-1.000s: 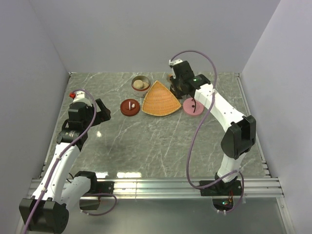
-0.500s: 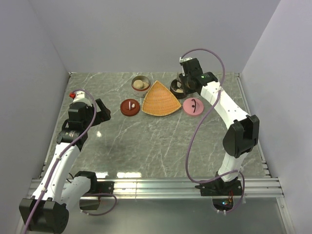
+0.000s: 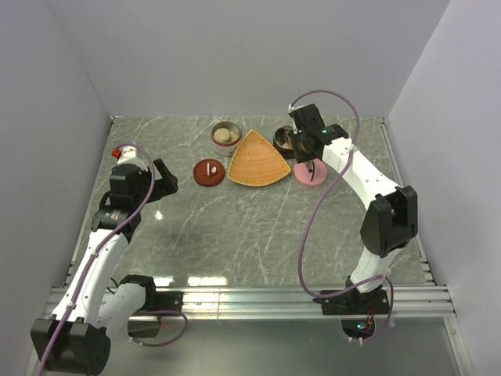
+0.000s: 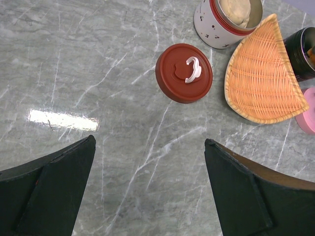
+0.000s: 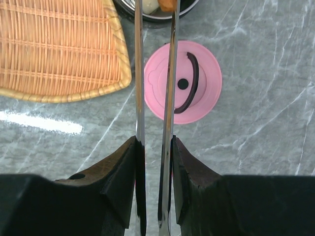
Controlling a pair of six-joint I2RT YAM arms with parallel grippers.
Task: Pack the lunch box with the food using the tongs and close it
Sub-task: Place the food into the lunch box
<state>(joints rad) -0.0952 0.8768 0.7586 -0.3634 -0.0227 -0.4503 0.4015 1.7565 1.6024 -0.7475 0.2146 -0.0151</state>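
Right gripper [image 5: 153,147] clamps tongs [image 5: 139,73]; tips ahead, seemingly pinching orange piece [image 5: 167,4].

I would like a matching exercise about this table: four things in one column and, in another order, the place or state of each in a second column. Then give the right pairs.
Things:
1. red-brown lid
2. pink lid
3. woven tray
4. tongs

Places or states:
A. clamped in the right gripper
B. lying between the two lids
C. left of the tray, white handle on top
D. right of the tray, dark curved handle on top

Pairs: 1-C, 2-D, 3-B, 4-A.
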